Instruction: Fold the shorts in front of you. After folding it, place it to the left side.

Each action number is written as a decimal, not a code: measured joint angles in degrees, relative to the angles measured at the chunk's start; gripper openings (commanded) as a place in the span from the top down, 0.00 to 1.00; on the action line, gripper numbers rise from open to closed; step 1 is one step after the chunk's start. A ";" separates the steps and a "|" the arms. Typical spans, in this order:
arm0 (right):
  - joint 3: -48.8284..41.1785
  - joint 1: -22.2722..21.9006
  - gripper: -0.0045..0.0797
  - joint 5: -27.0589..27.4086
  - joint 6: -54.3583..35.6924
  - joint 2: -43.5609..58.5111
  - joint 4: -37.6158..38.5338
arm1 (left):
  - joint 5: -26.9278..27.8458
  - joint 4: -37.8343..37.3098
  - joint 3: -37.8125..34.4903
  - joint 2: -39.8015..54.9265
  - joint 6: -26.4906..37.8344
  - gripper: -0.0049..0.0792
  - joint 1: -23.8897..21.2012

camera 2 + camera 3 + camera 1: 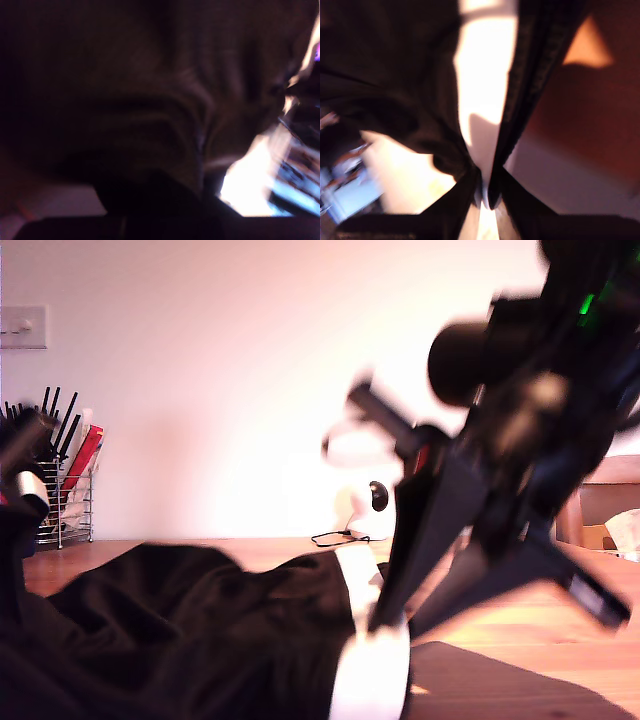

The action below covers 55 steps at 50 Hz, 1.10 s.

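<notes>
Crumpled black soft-fabric shorts [180, 630] with white side stripe on wooden table [520, 630], my second claw [484, 192] pinching its stripe, first claw's state impossible to tell.

The exterior view is overexposed: the wall [200, 390] glows white-pink, and the arm [520, 440] is smeared by motion blur. Both wrist views are very blurred. The first wrist view is almost all dark; the second has strong white glare between dark fabric.
</notes>
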 measured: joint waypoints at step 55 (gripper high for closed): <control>6.93 -1.40 0.57 10.05 -32.04 -5.60 -6.34 | 5.64 15.04 0.98 -7.56 -11.78 0.97 1.03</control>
